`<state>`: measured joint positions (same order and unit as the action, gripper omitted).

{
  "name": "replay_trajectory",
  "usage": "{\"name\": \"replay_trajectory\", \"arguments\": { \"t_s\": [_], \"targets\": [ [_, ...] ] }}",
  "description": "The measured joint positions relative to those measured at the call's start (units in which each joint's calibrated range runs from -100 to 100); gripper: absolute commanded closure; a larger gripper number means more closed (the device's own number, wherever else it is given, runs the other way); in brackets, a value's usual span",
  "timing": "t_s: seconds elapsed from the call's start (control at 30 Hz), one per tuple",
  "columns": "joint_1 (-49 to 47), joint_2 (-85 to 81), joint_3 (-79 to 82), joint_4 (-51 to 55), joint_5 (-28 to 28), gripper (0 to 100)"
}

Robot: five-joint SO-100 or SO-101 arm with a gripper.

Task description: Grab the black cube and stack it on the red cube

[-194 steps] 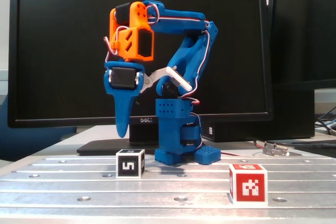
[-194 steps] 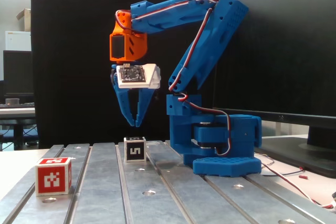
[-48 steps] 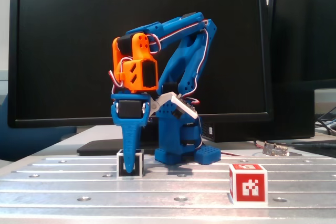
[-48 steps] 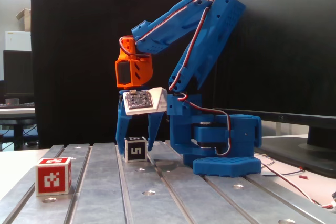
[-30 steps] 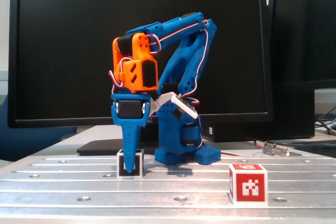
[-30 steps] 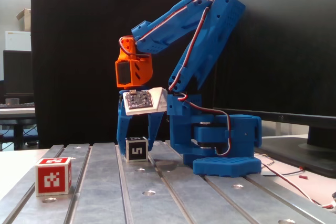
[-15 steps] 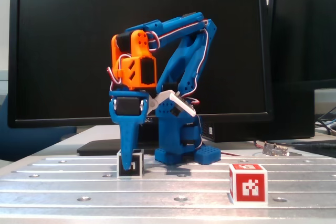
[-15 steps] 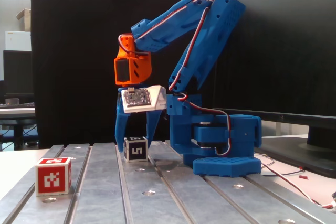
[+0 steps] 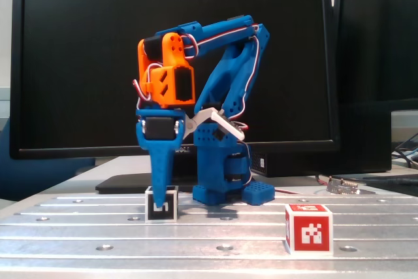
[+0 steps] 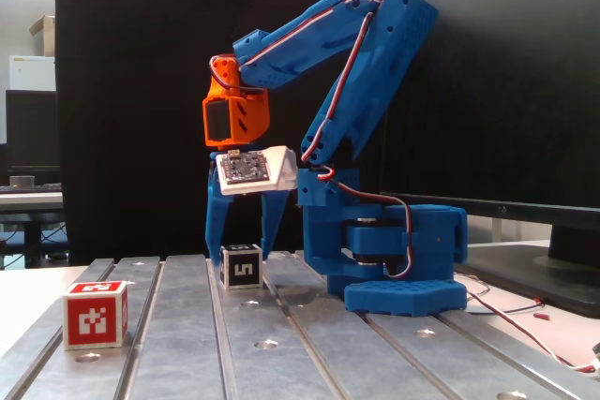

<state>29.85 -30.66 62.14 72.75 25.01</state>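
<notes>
The black cube (image 9: 171, 213) stands on the metal table just in front of the arm's base; it also shows in the other fixed view (image 10: 242, 266), with a white "5" on its face. My gripper (image 10: 238, 251) points straight down over it, open, with one finger on each side of the cube and the tips low near the table. In the front fixed view the gripper (image 9: 160, 195) has its near finger (image 9: 160, 168) covering part of the cube's face. The red cube (image 9: 308, 228) stands apart on the table; in the side fixed view it (image 10: 95, 314) is at the near left.
The grooved aluminium table (image 9: 215, 233) carries the blue arm base (image 10: 398, 274). A large black monitor (image 9: 78, 63) stands behind the arm. Cables and a small metal part (image 9: 344, 185) lie at the right rear.
</notes>
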Motion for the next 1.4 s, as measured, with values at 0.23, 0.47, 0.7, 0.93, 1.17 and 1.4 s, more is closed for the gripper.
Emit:
{"name": "replay_trajectory", "arguments": {
  "t_s": [0.23,0.47,0.7,0.93,1.17,1.4],
  "targets": [
    [-0.7,0.5,0.2,-0.3,0.0,79],
    [-1.0,0.7,1.4,-2.0,0.0,79],
    [-1.2,0.7,2.3,-3.1,0.0,79],
    [-0.9,0.7,2.4,-3.1,0.0,79],
    [-1.0,0.7,2.4,-3.1,0.0,79],
    [-1.0,0.7,2.4,-3.1,0.0,80]
  ]
}}
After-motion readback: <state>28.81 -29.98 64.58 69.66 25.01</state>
